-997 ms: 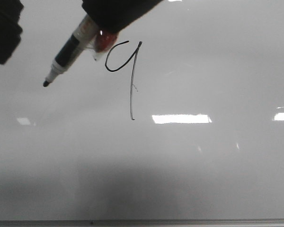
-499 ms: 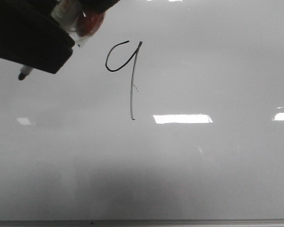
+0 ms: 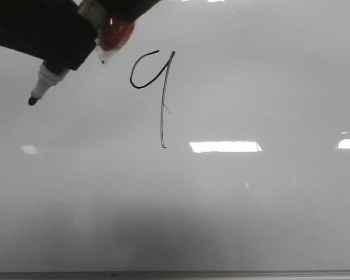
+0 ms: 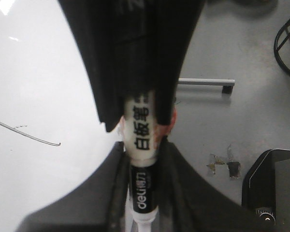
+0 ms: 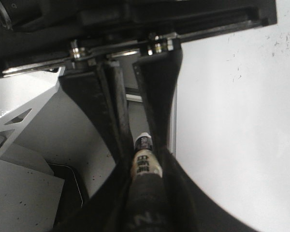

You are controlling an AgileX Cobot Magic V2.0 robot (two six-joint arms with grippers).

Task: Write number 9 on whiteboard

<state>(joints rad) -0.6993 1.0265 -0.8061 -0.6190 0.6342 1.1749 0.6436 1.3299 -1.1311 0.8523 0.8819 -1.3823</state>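
Black ink forms one number 9 [image 3: 162, 116] on the whiteboard [image 3: 251, 204], in its upper centre, with an open loop and a long straight tail. Nothing covers it.

One marker [image 3: 45, 80] hangs at the upper left, well apart from the digit, its tip pointing down and left. Both of the two grippers are on it:
- Left gripper [image 4: 144, 193]: fingers closed against the dark lower barrel.
- Right gripper [image 5: 145, 174]: fingers closed on the printed upper barrel.

One red piece [image 3: 114, 34] shows beside the barrel. Two bright light reflections [image 3: 224, 146] lie right of the tail. A grey frame edge [image 3: 221, 274] runs along the bottom.

Compared with half a second ago, the marker tip sits lower, with its white collar now exposed. The digit is unchanged.
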